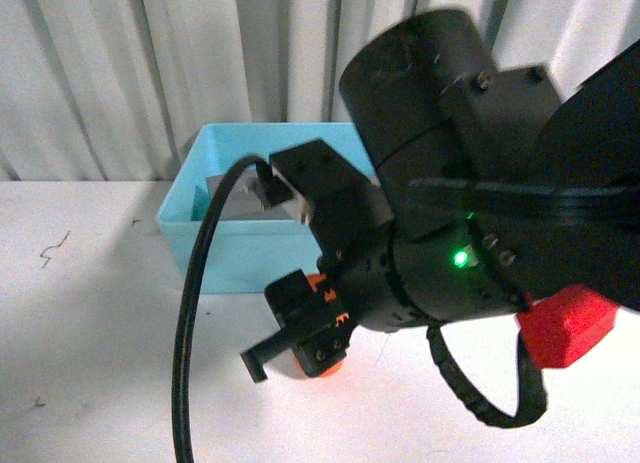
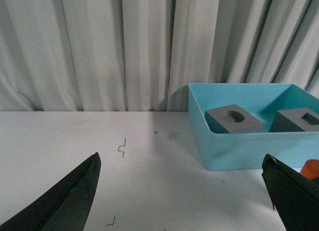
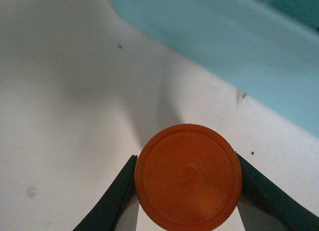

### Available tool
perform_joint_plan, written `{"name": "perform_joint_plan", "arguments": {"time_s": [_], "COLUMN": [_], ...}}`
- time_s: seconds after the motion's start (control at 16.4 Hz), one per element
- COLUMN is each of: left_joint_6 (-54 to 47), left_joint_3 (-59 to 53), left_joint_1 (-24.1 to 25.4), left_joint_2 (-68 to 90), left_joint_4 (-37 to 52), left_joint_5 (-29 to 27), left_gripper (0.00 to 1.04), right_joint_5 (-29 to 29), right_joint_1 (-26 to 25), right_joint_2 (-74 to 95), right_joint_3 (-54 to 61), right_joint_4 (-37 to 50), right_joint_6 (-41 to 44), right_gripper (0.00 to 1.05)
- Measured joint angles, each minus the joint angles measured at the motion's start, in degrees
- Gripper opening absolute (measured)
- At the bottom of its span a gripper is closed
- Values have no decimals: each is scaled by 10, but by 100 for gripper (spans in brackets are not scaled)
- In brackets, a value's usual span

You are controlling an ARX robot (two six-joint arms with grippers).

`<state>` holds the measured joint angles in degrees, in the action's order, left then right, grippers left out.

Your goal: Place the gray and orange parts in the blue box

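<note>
Here the right gripper (image 3: 188, 201) has its two dark fingers (image 3: 117, 196) pressed against both sides of the small orange plastic cylinder (image 3: 188, 184), whose round flat top faces the right wrist camera. In the front view the same cylinder (image 1: 322, 361) peeks out beneath the black arm, low over the white tabletop (image 1: 90, 323), at about 6 o'clock from the near wall of the wide, shallow light-blue plastic box (image 1: 225, 248). Inside that box, seen from the left wrist, sit the matte gray cube with a round top recess (image 2: 233, 119) and, just beside it at 3 o'clock, the matte gray cube with a square recess (image 2: 299, 120). The left gripper (image 2: 182, 191) is spread wide with nothing between its fingers.
</note>
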<state>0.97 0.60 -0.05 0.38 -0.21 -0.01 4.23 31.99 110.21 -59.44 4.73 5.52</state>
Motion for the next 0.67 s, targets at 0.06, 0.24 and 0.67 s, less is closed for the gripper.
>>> {"name": "perform_joint_plan", "arguments": {"time_s": [0.06, 0.24, 0.67], "left_joint_6": [0, 0, 0], "left_joint_3": [0, 0, 0], "left_joint_1": [0, 0, 0], "left_joint_2": [0, 0, 0], "left_joint_4": [0, 0, 0], "left_joint_5": [0, 0, 0], "left_gripper": [98, 98, 98], "right_joint_5": [9, 17, -48], "right_joint_1": [-4, -23, -65], "right_joint_2": [-16, -88, 54], "right_joint_3": [1, -13, -246], "right_joint_4": [0, 7, -24], "right_joint_6": [-2, -12, -52], "right_gripper": [48, 48, 47]}}
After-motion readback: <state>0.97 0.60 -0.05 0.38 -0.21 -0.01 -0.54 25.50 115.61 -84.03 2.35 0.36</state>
